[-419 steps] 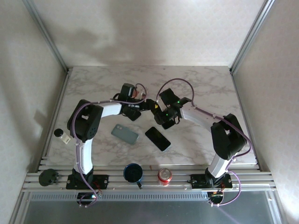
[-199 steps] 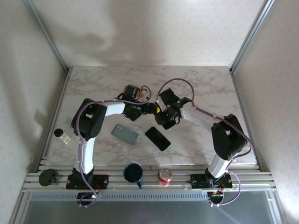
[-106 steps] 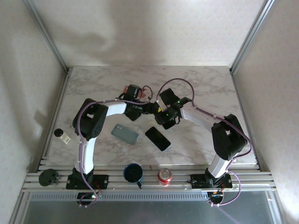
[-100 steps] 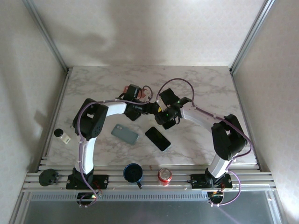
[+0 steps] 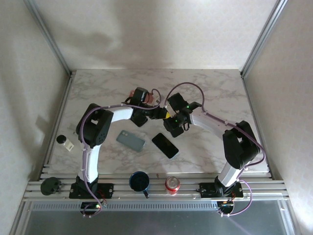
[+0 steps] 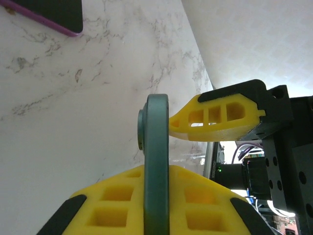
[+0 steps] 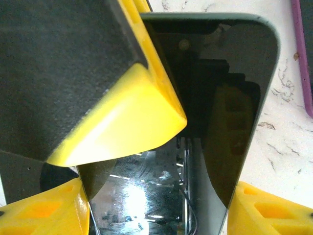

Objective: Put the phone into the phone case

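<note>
While your left claw (image 6: 155, 182) clamps the phone (image 6: 156, 128) on edge (right claw (image 7: 156, 205) hold unclear), the phone case (image 5: 130, 140) lies flat on the bench, toward the left arm's base.

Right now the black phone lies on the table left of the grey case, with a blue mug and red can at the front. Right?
Not quite. The top external view shows the black phone lying right of the grey case, not left. The blue mug and red can do stand at the front.
</note>
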